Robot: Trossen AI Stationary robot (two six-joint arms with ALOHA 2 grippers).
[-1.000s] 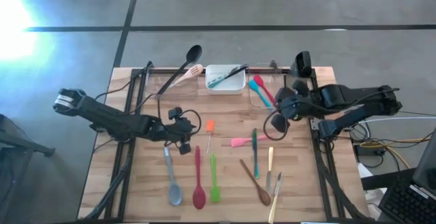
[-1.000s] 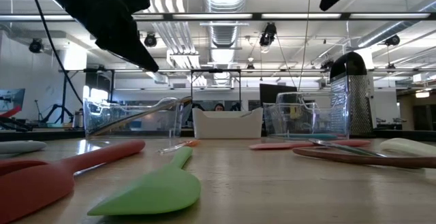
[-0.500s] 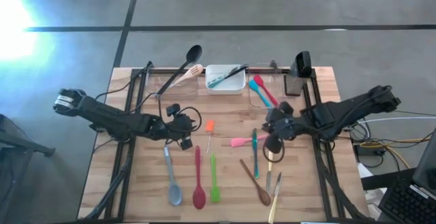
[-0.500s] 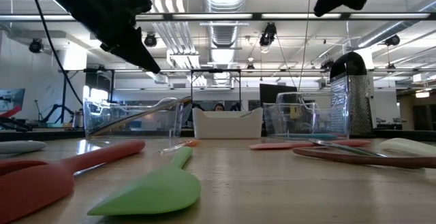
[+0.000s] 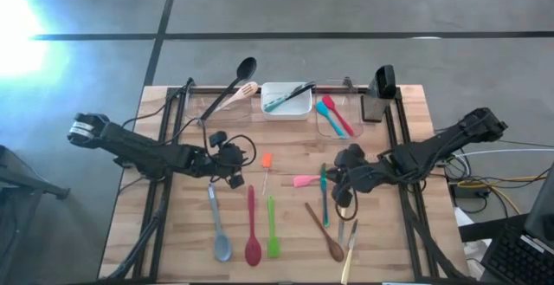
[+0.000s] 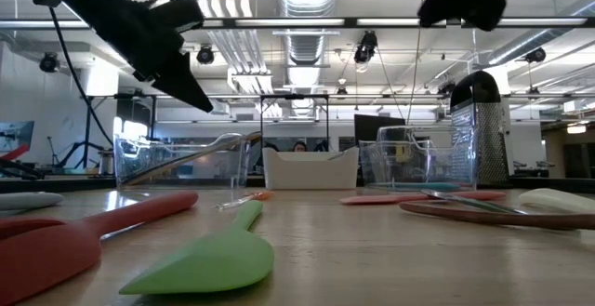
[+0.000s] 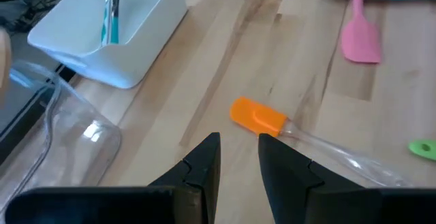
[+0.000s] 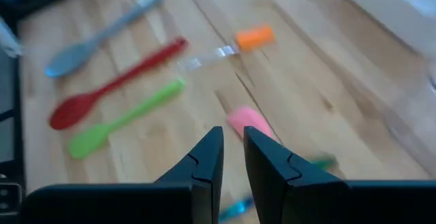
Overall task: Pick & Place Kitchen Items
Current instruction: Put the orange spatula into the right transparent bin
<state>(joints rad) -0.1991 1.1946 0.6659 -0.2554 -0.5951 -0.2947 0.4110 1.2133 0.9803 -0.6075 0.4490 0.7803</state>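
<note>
Slim utensils lie flat on the wooden table: a grey spoon (image 5: pixel 217 227), a red spoon (image 5: pixel 252 229), a green spatula (image 5: pixel 272 228), an orange spatula with a clear handle (image 5: pixel 266 169), a pink spatula (image 5: pixel 306 180), a teal utensil (image 5: pixel 324 195), a wooden spoon (image 5: pixel 325 233) and cream-handled cutlery (image 5: pixel 344 212). My left gripper (image 5: pixel 235 159) hovers partly open and empty just left of the orange spatula's head (image 7: pixel 257 117). My right gripper (image 5: pixel 340 186) hovers shut and empty over the pink spatula's head (image 8: pixel 246 122) and the teal utensil.
At the table's far edge stand a white tub (image 5: pixel 286 100) with utensils in it, a clear tub (image 5: pixel 216 103) holding a black and a wooden spoon, a clear tub (image 5: pixel 332 117) holding a blue and a red spatula, and a black grater (image 5: pixel 383 82). Black rails run along both table sides.
My right gripper has moved from beside the right clear tub toward the table's near edge and a little left, coming over the pink spatula and teal utensil. My left gripper has shifted slightly toward the table's far edge. No utensil has moved.
</note>
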